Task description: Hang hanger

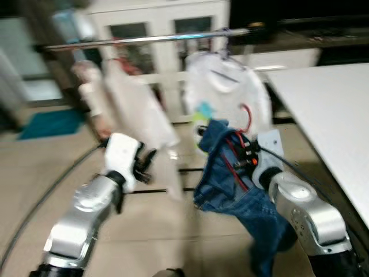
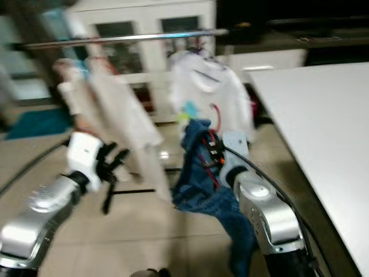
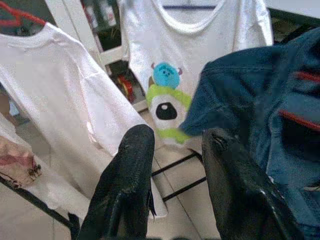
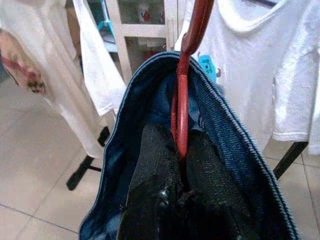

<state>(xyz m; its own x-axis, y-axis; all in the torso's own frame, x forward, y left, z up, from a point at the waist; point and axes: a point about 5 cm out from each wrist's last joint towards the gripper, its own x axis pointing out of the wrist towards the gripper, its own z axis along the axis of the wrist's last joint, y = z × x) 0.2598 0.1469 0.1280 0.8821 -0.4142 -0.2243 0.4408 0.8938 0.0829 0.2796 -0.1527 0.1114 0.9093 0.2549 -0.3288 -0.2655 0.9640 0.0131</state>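
Both eye views are motion-blurred — the red hanger (image 4: 181, 95) runs hidden into the denim garment (image 1: 230, 190).

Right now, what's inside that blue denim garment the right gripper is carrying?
A red hanger runs down inside the blue denim garment, pinched between the right gripper fingers. Its hook sticks out above the waistband. The hanger's lower part is covered by denim.

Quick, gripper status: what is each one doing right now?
Left gripper: open, holding nothing.
Right gripper: shut on the red plastic hanger carrying the blue denim garment.
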